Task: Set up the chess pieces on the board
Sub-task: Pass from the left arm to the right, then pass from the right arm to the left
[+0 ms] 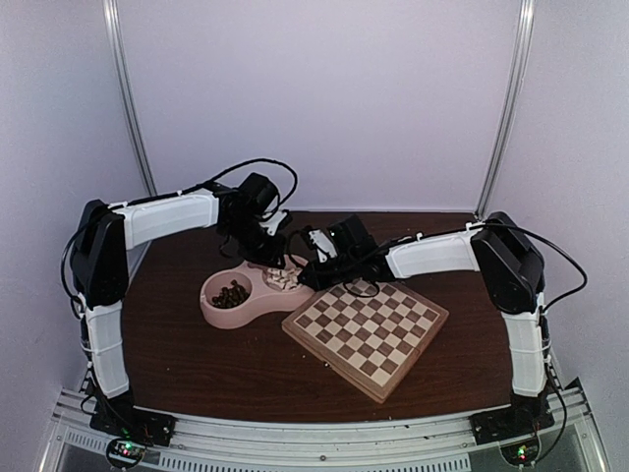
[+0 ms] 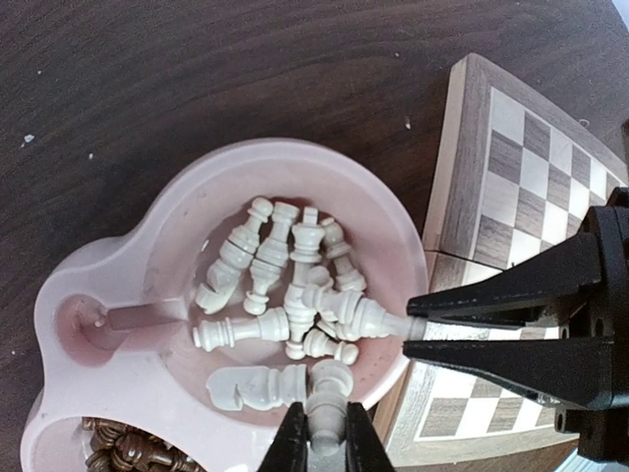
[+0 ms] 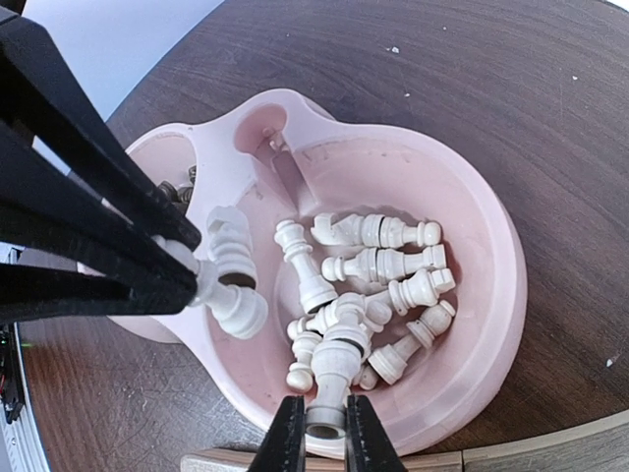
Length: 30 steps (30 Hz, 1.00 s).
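With left claw and right claw each clenched on a white chessman, lift straight up out of the pink dish, one at a time.

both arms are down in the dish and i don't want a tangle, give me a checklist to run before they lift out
1. Left gripper shut on a cream piece: ok.
2. Right gripper shut on another cream piece: ok.
3. Held pieces free of the loose cream pieces: not ok, the right one lies against the pile.
4. Room between the two grippers: not ok, both are in the same bowl of the pink dish, fingers close together.
5. Board squares free: ok, no piece on it.
6. Which chessman each holds: cannot tell.
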### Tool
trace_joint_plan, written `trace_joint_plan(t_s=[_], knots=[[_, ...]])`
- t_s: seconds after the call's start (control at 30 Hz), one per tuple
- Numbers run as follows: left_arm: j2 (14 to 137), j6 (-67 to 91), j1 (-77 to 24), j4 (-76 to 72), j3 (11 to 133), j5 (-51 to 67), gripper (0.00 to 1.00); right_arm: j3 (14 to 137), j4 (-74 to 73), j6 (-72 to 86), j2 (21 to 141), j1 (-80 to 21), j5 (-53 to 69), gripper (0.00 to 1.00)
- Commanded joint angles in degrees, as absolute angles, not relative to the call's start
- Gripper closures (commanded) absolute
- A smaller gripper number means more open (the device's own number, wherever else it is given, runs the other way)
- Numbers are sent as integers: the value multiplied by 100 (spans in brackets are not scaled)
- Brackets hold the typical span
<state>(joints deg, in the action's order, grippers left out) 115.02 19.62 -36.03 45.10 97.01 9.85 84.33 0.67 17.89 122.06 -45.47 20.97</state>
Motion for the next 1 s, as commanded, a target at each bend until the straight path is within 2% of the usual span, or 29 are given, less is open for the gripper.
trace_joint_plan(t_s=[0.0, 0.33, 0.5, 0.73, 0.97], knots=[[11401, 1934, -3560, 4516, 9761, 945, 88, 8368, 162, 1964, 12006, -4518, 2151, 99], [11944, 2008, -3531, 4336, 9593, 1104, 87, 8086, -329, 2525, 11686, -4379, 1473, 100], [11904, 2004, -3533, 4302, 9506, 1050, 81, 7964, -421, 2619, 11541, -4324, 1489, 100], [11552, 1961, -3542, 4127, 9338, 1041, 62, 7977, -514, 2607, 11490, -4321, 1568, 100], [11169, 1875, -3542, 4008, 9208, 1078, 57, 8029, -432, 2584, 11391, -4295, 1838, 100]])
